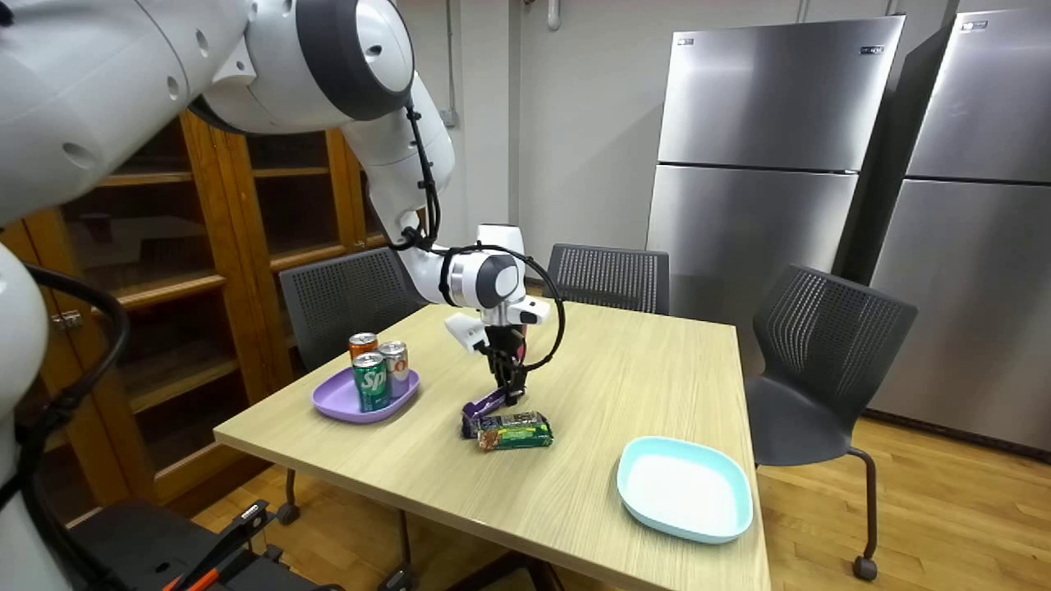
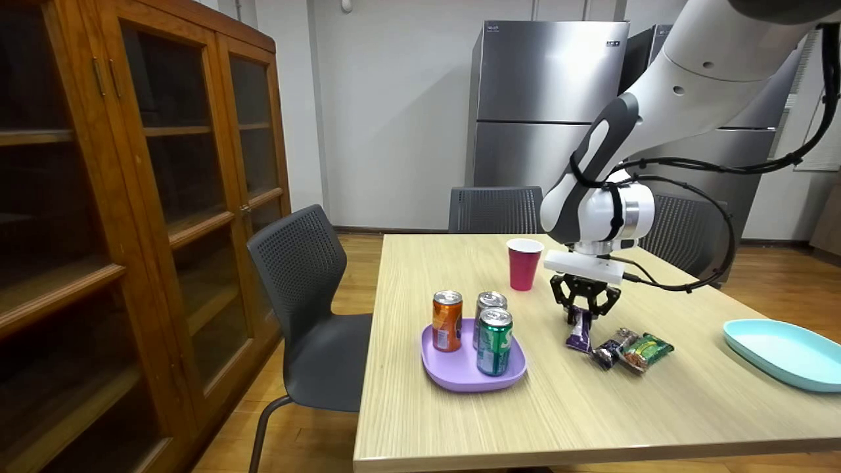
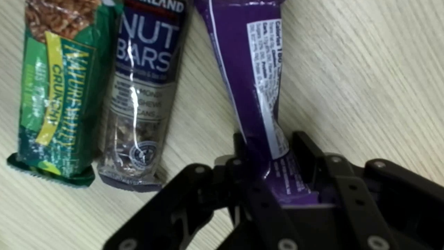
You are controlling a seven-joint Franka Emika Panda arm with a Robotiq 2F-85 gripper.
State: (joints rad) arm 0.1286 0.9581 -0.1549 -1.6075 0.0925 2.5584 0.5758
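I have the gripper (image 3: 272, 149) at the bottom of the wrist view, its fingers partly open and still closing around the lower end of the purple bar (image 3: 248, 76). That bar runs from the top edge of the frame, right of centre, down between my fingers; its wrapper is creased near the fingertips, and a little purple shows beyond them, lower in the frame. In both exterior views I see the bar slanting away beneath the gripper, though from these angles I can't be sure whether its far end rests on the table (image 3: 364, 104). At the upper left of the wrist view the nut bar (image 3: 142, 93) lies flat on its back, and the green bar (image 3: 66, 93) lies alongside, touching it; a strip of bare wood separates this pair from the purple bar. In an exterior view, a lilac tray (image 2: 447, 369) sits at lower centre, bearing three upright cans: the orange can (image 2: 447, 322) on the left, the green can (image 2: 494, 341) on the right, and the silver can (image 2: 483, 303) partly hidden behind the green one. Above them in that frame stands a pink cup (image 2: 523, 266), upright, and a pale blue tray (image 2: 788, 355) reaches the right edge. A wooden cabinet (image 2: 128, 197) fills the left side, and a steel refrigerator (image 2: 548, 79) stands at the upper right.
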